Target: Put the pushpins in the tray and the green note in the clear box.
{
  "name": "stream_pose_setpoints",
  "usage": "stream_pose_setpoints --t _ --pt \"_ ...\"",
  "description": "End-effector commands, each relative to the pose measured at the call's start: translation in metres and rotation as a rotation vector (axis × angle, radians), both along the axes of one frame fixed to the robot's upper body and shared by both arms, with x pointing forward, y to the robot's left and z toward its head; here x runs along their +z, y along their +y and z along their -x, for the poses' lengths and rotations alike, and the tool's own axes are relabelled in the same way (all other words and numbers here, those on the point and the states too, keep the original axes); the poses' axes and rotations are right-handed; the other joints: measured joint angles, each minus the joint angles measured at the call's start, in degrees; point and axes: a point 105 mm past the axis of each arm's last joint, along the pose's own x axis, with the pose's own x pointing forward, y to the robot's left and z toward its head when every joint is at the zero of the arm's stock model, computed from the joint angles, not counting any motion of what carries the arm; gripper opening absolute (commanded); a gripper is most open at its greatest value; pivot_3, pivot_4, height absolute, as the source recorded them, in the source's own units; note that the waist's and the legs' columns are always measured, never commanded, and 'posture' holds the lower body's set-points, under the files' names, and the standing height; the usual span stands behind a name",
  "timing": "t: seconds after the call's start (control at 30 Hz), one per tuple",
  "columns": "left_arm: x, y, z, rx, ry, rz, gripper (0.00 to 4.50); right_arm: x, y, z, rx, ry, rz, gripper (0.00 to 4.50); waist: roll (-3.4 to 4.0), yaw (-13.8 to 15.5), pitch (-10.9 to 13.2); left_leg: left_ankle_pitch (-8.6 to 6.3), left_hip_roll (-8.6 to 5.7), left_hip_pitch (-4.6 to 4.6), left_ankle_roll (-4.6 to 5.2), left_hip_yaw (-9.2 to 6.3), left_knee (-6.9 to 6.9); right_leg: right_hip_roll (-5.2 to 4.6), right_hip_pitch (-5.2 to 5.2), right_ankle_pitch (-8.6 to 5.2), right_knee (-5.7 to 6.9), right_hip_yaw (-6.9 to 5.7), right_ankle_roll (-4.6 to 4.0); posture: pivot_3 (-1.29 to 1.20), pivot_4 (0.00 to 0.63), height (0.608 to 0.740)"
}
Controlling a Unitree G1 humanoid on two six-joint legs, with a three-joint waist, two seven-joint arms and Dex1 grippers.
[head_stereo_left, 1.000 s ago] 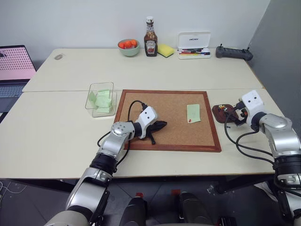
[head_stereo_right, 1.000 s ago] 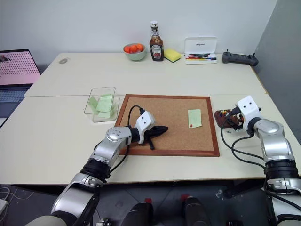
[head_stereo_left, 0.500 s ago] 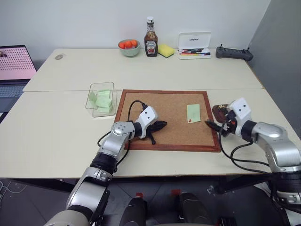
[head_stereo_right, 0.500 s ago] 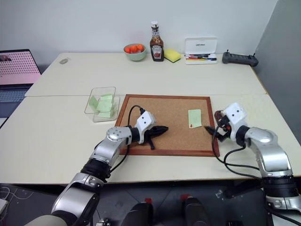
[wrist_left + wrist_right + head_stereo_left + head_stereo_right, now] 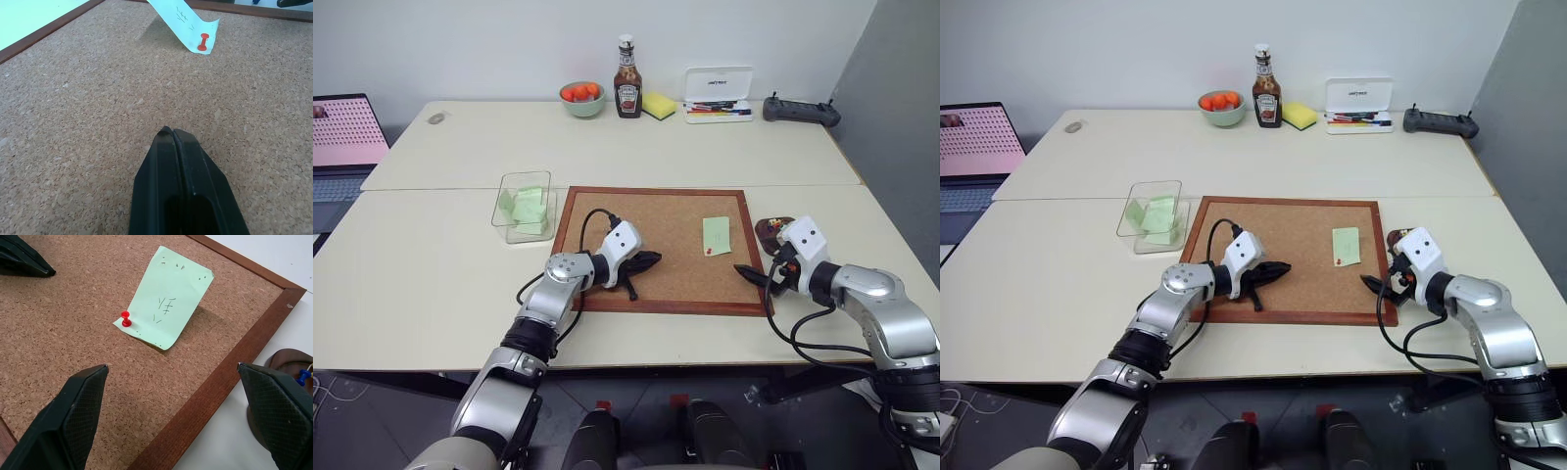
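1. Right wrist view: the green note, a thin matte paper slip with pen marks and pin holes, lies on the grainy cork board, one corner lifted, fixed by a red pushpin with a glossy spool-shaped head.
2. The right gripper hovers over the board's smooth red-brown wooden frame, its two black, cross-hatched fingers spread wide apart with nothing between them.
3. The tray, a dark glossy oval dish, sits just outside the frame on the pale table, with a blue pushpin in it.
4. The left gripper rests low over the cork, its smooth black fingers pressed together, empty.
5. The clear box, transparent with low walls, stands just beside the board's far left corner, holding green slips.
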Motion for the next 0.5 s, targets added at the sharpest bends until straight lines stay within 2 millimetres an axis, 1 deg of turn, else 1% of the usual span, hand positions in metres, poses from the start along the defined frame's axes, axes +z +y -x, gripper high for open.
stream_pose_setpoints --t 0.03,0.13,0.2,0.3,0.37,0.5 --pt "-0.029 0.006 0.008 -0.001 0.080 -0.081 0.00 0.013 -0.013 -0.002 -0.034 -0.036 -0.005 4.47 0.00 0.0 0.0 0.00 0.00 0.00 0.00 0.00 0.00 0.00 0.00 0.00 0.00 0.00 0.00 0.00 0.150 0.740" --pt "-0.030 0.005 0.009 -0.002 0.079 -0.082 0.00 0.013 -0.027 -0.002 -0.081 -0.028 -0.005 4.47 0.00 0.0 0.0 0.00 0.00 0.00 0.00 0.00 0.00 0.00 0.00 0.00 -0.01 0.00 0.00 0.00 0.150 0.740" --pt "-0.030 0.006 0.009 -0.003 0.079 -0.083 0.00 0.012 -0.049 -0.001 -0.140 -0.006 -0.001 4.47 0.00 0.1 0.0 0.00 0.00 0.00 0.00 0.00 0.00 0.00 0.00 0.00 -0.01 0.00 0.00 0.00 0.150 0.740" --pt "-0.031 0.005 0.010 -0.006 0.079 -0.086 0.00 0.008 -0.073 0.002 -0.189 0.037 0.019 4.47 0.00 0.2 0.0 0.00 -0.01 -0.01 0.00 0.00 0.00 0.00 0.00 0.00 -0.02 0.00 0.00 0.00 0.150 0.740" --pt "-0.032 0.005 0.010 -0.009 0.079 -0.086 0.00 0.002 -0.081 0.005 -0.192 0.072 0.039 4.47 0.00 0.1 0.0 0.00 -0.01 -0.03 0.00 0.01 -0.01 -0.01 0.00 0.00 -0.04 0.00 0.00 0.00 0.150 0.740" --pt "-0.031 0.003 0.009 -0.011 0.078 -0.086 0.00 -0.005 -0.090 0.005 -0.191 0.110 0.068 4.47 0.04 0.0 0.0 0.00 0.00 0.02 0.00 0.04 0.00 0.00 0.00 0.00 0.00 0.03 0.00 0.00 0.150 0.740"
